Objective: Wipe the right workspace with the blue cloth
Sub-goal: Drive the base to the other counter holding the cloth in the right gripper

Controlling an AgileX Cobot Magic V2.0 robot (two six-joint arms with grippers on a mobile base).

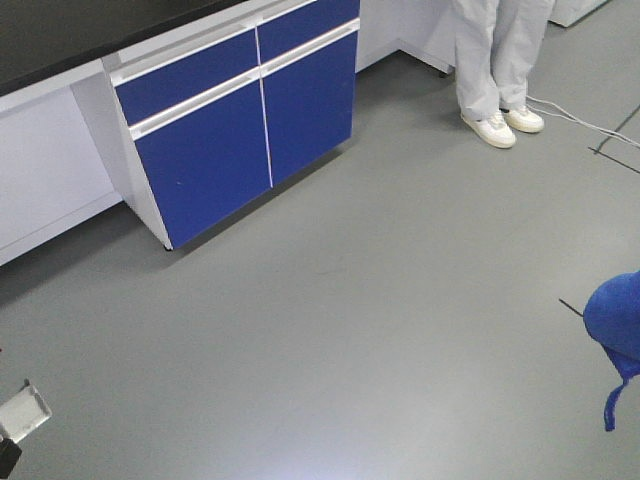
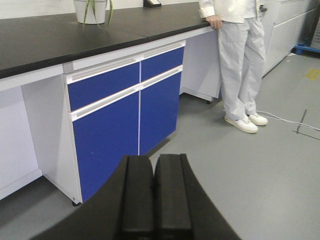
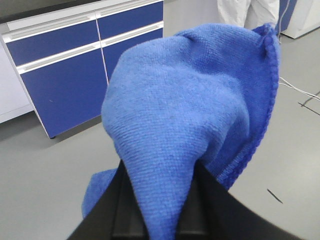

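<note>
- First, in the front-facing view, the blue cloth [image 1: 612, 322] hangs bunched at the right edge above the grey floor [image 1: 380, 330]. It is well apart from the black desk [image 1: 60, 35] at upper left, which has blue cabinet doors [image 1: 240, 130] beneath it.
- From the left wrist, the left end effector [image 2: 153, 195] is closed, its two black fingers [image 2: 137, 200] pressed together with nothing between. Beyond, a person [image 2: 240, 60] in white stands against the black desk, which carries a white plant pot [image 2: 91, 10].
- From the right wrist, the right end effector [image 3: 161, 200] grips the blue cloth, which drapes over it and hides the tips.
</note>
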